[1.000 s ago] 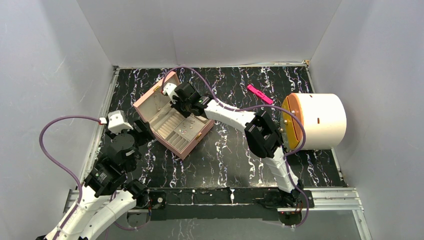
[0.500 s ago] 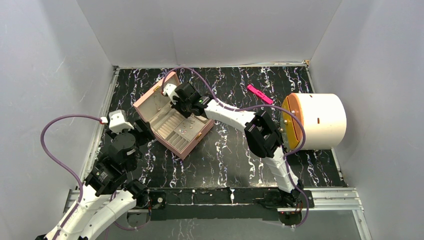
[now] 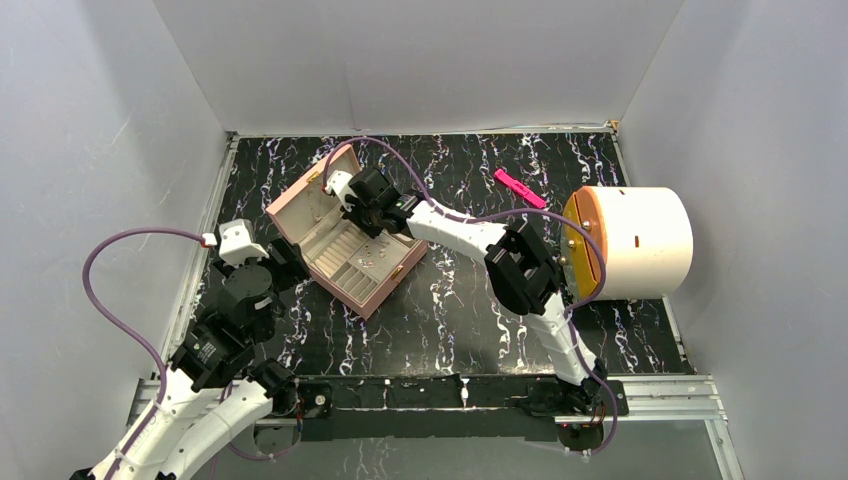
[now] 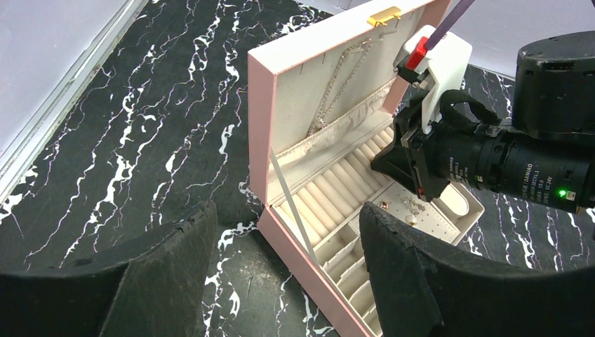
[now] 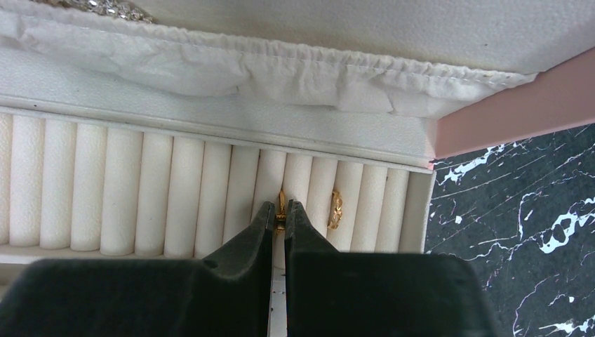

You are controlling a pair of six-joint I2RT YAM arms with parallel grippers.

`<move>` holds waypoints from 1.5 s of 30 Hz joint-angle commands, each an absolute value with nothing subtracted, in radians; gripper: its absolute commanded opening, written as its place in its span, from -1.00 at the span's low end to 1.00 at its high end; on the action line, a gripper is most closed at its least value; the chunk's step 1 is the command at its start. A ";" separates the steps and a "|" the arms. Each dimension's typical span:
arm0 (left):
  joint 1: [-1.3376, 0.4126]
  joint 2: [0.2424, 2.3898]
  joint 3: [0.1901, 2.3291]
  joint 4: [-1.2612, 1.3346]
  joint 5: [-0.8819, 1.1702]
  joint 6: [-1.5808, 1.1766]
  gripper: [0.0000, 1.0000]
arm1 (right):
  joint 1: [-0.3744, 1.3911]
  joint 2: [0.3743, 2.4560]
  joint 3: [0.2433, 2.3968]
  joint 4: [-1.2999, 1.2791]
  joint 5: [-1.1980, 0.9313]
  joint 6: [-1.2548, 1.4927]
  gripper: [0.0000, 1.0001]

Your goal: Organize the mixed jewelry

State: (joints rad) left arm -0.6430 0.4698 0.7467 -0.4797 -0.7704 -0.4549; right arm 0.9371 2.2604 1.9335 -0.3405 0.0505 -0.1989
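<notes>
The pink jewelry box (image 3: pixel 345 245) lies open on the black marble table; it also shows in the left wrist view (image 4: pixel 295 232). My right gripper (image 5: pixel 281 210) is shut on a gold ring (image 5: pixel 281 205), held edge-on over a slot between the white ring rolls (image 5: pixel 140 189). A second gold ring (image 5: pixel 336 209) sits in a slot just to the right. Small loose pieces (image 4: pixel 409 207), a gold-brown ring and pale silvery studs, lie on the box's flat pad. My left gripper (image 4: pixel 281 267) is open and empty, hovering over the box's near-left corner.
A bright pink flat bar (image 3: pixel 520 187) lies at the back right. A large white cylinder with an orange face (image 3: pixel 630 242) lies on its side at the right. A chain (image 4: pixel 337 91) hangs inside the box lid. Grey walls enclose the table.
My right gripper has stayed in place over the ring rolls. The left arm has not moved.
</notes>
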 commanded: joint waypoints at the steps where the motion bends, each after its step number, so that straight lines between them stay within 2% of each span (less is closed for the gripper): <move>1: -0.640 0.480 0.752 -0.476 -0.793 -0.449 0.43 | 0.937 2.287 1.942 -0.314 0.062 -0.206 -0.79; 5: -0.640 0.480 0.753 -0.476 -0.791 -0.448 0.43 | 0.937 2.277 1.935 -0.308 0.068 -0.197 -0.73; 10: -0.640 0.482 0.752 -0.476 -0.792 -0.448 0.43 | 0.921 2.219 1.897 -0.260 0.008 -0.164 -0.42; 14: -0.640 0.483 0.752 -0.478 -0.792 -0.448 0.43 | 0.905 2.159 1.838 -0.194 -0.076 -0.116 -0.32; 24: -0.638 0.482 0.751 -0.478 -0.791 -0.448 0.43 | 0.891 2.108 1.778 -0.139 -0.159 -0.085 -0.40; 31: -0.638 0.486 0.750 -0.478 -0.793 -0.447 0.43 | 0.891 2.123 1.781 -0.126 -0.148 -0.079 -0.36; 41: -0.635 0.492 0.752 -0.477 -0.789 -0.445 0.43 | 0.891 2.164 1.808 -0.147 -0.076 -0.073 -0.64; 45: -0.634 0.497 0.753 -0.478 -0.788 -0.445 0.43 | 0.891 2.170 1.809 -0.150 -0.077 -0.072 -0.69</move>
